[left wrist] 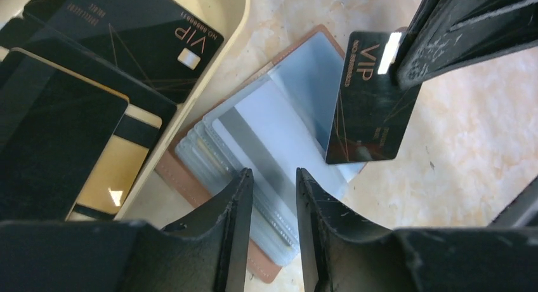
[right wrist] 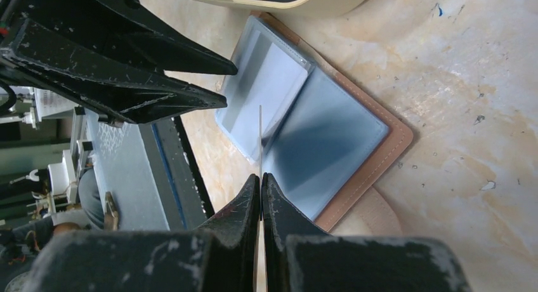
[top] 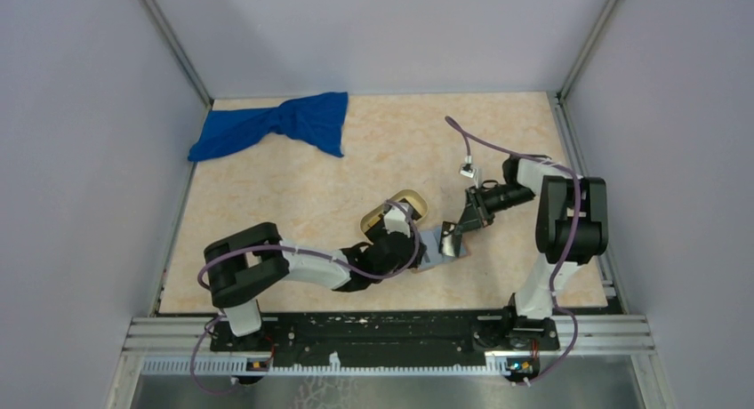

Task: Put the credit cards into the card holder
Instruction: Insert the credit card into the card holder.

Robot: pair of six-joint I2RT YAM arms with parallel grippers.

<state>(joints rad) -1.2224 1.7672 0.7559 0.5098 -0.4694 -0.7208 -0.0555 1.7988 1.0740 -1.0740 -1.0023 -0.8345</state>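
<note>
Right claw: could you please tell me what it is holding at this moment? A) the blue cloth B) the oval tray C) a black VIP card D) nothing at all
C: the right claw is shut on a black VIP card, holding it above the open card holder.

Black card (left wrist: 371,101), apparently over open holder (left wrist: 298,82)

Left arm (top: 311,265), right arm (top: 573,218): white links, black joint housings, lilac cables (top: 452,123) looped alongside. Left gripper (left wrist: 274,174), right gripper (right wrist: 261,178): black tapered fingers, scuffed pale at the edges.
</note>
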